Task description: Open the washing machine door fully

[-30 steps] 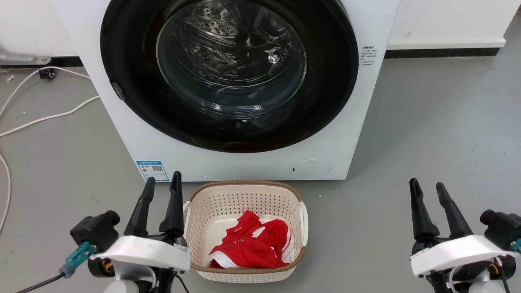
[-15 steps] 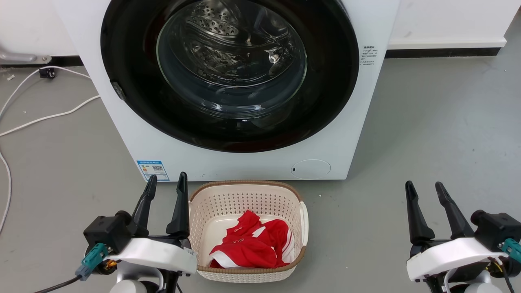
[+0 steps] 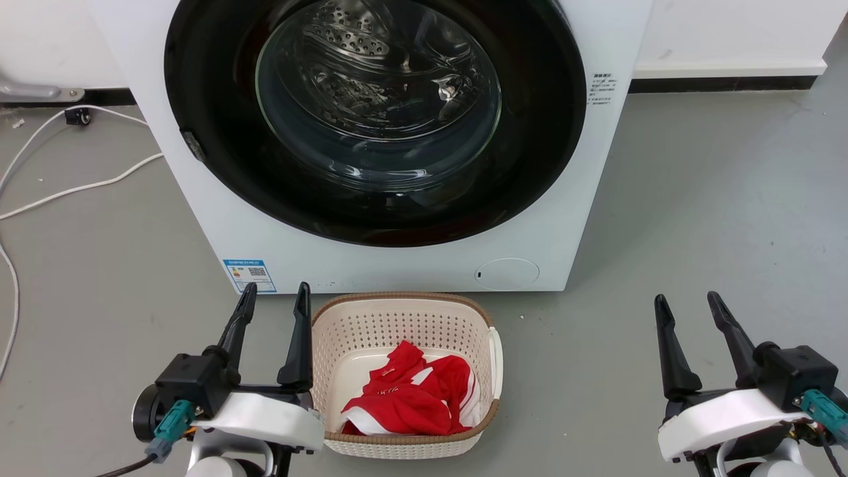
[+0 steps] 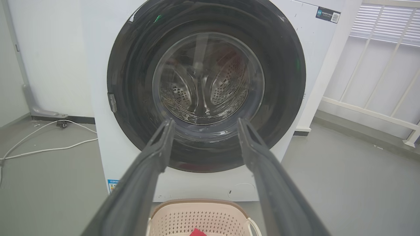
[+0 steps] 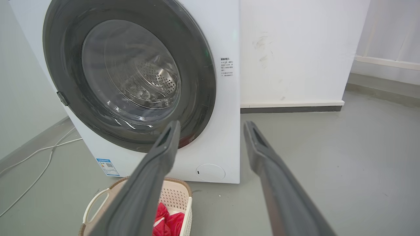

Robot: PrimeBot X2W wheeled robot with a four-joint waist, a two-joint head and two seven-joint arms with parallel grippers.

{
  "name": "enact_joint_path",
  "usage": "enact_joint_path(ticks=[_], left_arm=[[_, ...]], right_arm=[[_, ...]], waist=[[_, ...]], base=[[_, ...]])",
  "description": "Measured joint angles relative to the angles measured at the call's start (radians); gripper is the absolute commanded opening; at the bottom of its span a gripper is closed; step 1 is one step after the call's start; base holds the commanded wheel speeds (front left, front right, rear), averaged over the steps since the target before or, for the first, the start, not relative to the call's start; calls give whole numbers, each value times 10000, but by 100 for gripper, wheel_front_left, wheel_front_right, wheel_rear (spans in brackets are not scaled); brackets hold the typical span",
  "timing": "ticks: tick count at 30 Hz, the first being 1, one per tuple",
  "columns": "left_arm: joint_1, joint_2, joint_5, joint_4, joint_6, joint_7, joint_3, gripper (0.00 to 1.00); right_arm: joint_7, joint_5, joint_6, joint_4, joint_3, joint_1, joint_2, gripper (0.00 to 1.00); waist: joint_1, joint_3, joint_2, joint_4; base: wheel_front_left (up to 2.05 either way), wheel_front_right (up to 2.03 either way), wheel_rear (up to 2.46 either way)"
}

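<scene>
The washing machine door (image 3: 376,112) sits shut in the white washing machine (image 3: 371,265), behind the laundry basket (image 3: 404,299). The left end effector (image 3: 275,295) and right end effector (image 3: 686,301) hover low, fingers spread, empty. Approach step, I judge: next, reach the grey catch (image 3: 193,146) on the door's left rim and pull outward

Washing machine door (image 3: 530,165) top cut off; side label (image 3: 601,89) text unreadable.
</scene>
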Motion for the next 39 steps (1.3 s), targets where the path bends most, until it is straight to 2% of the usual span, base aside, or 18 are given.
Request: enact_joint_path(ticks=[29,39], left_arm=[[84,73,2071,-42,201,-543,-146,100],[148,-6,1960,-17,169,-573,-29,100]], right_arm=[[-142,-1848,0,-10,38,121,0,100],[-155,-1718,0,127,12,133,0,100]], waist=[[0,63,0,29],[0,65,0,33]], base=[[0,0,0],[0,0,0]])
